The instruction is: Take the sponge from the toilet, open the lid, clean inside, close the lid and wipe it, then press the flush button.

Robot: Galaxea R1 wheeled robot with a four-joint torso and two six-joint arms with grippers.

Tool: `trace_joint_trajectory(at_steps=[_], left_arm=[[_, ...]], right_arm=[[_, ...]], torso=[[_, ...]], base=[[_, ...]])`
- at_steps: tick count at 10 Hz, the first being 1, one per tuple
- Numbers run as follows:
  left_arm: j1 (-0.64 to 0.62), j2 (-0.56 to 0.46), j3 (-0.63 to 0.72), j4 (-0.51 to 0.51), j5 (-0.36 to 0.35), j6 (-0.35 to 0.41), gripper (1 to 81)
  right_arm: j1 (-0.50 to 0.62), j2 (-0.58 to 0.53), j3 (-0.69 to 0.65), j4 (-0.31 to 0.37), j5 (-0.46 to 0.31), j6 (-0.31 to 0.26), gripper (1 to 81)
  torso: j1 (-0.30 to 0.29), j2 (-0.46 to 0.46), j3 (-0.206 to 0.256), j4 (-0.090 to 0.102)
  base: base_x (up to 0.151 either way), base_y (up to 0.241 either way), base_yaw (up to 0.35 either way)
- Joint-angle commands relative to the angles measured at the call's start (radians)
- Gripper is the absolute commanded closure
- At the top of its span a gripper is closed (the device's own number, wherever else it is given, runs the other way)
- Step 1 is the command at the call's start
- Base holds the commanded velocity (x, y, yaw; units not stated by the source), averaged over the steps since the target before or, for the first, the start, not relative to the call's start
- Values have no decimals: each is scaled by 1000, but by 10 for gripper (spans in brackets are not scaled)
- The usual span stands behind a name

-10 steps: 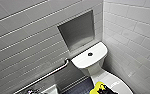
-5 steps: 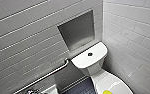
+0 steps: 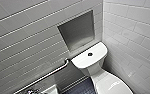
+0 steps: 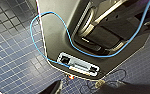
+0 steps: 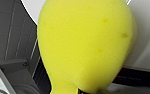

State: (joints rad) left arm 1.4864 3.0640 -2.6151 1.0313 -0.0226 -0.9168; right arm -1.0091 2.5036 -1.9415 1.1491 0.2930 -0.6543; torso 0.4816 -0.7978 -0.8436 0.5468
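Observation:
The sponge [image 5: 86, 45] is bright yellow and looms large in the right wrist view. It is pinched narrow at its base, where my right gripper [image 5: 77, 91] is shut on it. White ceramic of the toilet [image 5: 146, 37] curves behind it. In the head view the toilet [image 3: 91, 65] stands in the corner with its lid [image 3: 111, 83] down. The dark round flush button [image 3: 90, 54] sits in the middle of the cistern top. My left gripper [image 4: 91, 89] hangs open over the blue tiled floor [image 4: 13, 60], beside my own base, holding nothing.
A grey recessed niche [image 3: 77, 30] is set in the wall above the cistern. A metal grab bar [image 3: 47, 75] runs along the tiled wall left of the toilet. A tiled side wall [image 3: 136, 32] closes in on the right. A blue cable [image 4: 53, 27] loops across my base.
The yellow sponge at the head view's lower edge drifted right and has left that picture. The toilet and walls keep their places.

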Motion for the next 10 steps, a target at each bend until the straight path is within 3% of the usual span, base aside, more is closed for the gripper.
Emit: trace_joint_trajectory(at_steps=[1,4,7,9,10], left_arm=[[22,-20,-10,1,62,1,10],[22,-22,-10,0,62,1,10],[22,-23,-10,0,62,1,10],[24,-25,-10,-4,64,-1,10],[21,-25,-10,-4,73,-2,10]], right_arm=[[-13,-99,148,-63,-12,16,811],[-65,-237,329,-66,77,38,811],[-150,-332,371,-101,101,102,811],[-268,-415,428,-212,103,200,811],[-347,-457,471,-304,104,251,811]], torso=[[0,0,0,0],[0,0,0,0],[0,0,0,0],[0,0,0,0],[0,0,0,0]], base=[[0,0,0],[0,0,0],[0,0,0],[0,0,0],[0,0,0]])
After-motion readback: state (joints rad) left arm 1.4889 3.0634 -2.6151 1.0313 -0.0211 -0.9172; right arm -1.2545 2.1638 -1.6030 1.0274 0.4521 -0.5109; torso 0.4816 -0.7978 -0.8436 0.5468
